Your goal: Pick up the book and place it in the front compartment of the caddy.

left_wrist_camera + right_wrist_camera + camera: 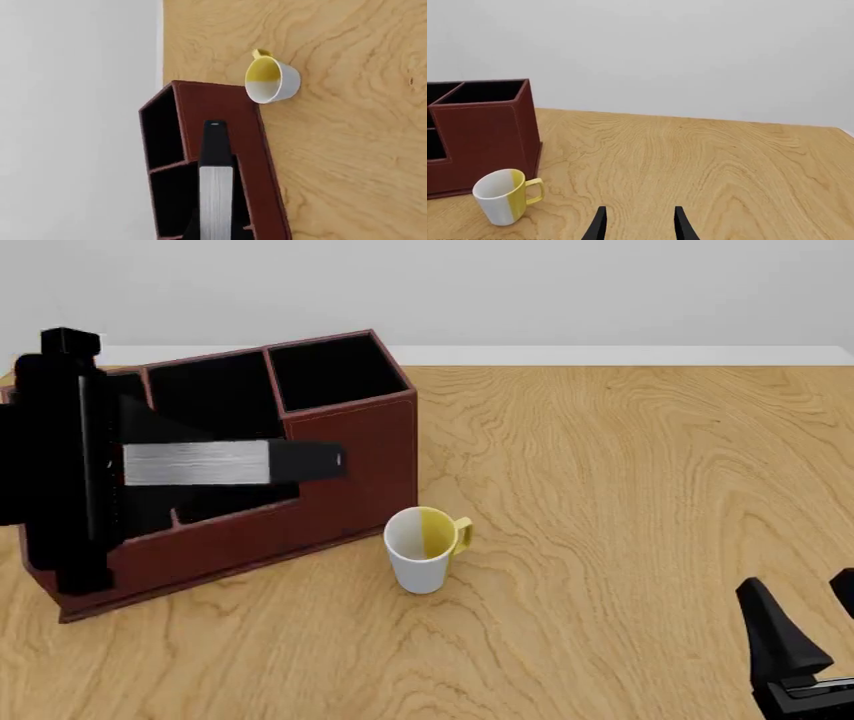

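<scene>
Right now the left gripper (287, 462) is clamped on the book (200, 463), holding it over the caddy (350, 465) above its middle section. That looks like the placing step: next comes lowering it squarely into the front compartment (175, 202), then letting go. Meanwhile the right gripper (639, 222) waits apart, jaws spread, empty, well to the right of the mug (424, 548).

left end effector (287, 462) clamped, right end effector (639, 225) spread
</scene>
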Robot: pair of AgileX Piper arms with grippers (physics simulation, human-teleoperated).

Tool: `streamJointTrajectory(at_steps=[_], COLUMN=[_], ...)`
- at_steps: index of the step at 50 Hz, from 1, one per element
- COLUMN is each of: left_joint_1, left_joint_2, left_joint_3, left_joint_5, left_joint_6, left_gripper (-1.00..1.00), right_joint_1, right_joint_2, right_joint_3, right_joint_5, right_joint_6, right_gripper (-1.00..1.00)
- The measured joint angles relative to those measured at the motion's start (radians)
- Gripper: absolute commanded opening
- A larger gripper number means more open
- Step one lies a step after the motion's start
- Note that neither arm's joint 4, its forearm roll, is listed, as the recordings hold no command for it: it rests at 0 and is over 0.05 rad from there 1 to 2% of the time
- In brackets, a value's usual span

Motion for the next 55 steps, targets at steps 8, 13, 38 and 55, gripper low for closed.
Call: streamJointTrajectory(at_steps=[8,13,38,55], left_joint_1=[0.158,0.238,0.376,0.395], left_joint_2=[0.113,0.174,0.356,0.479], left_joint_3=[-0.174,-0.285,-0.526,-0.524], left_joint_5=[0.020,0.086,0.215,0.124], left_joint_6=[0.057,0.099,0.167,0.068], left_gripper=[-1.00,-1.00,-1.00,-1.00], right_joint_1=[0.004,0.005,0.006,0.007], right_joint_2=[0.000,0.000,0.000,0.000], right_joint_3=[0.000,0.000,-0.001,0.000], right_joint_5=[0.000,0.001,0.010,0.014], right_joint_6=[-0.005,-0.007,-0.008,-0.009], right_gripper=[1.00,1.00,1.00,1.00])
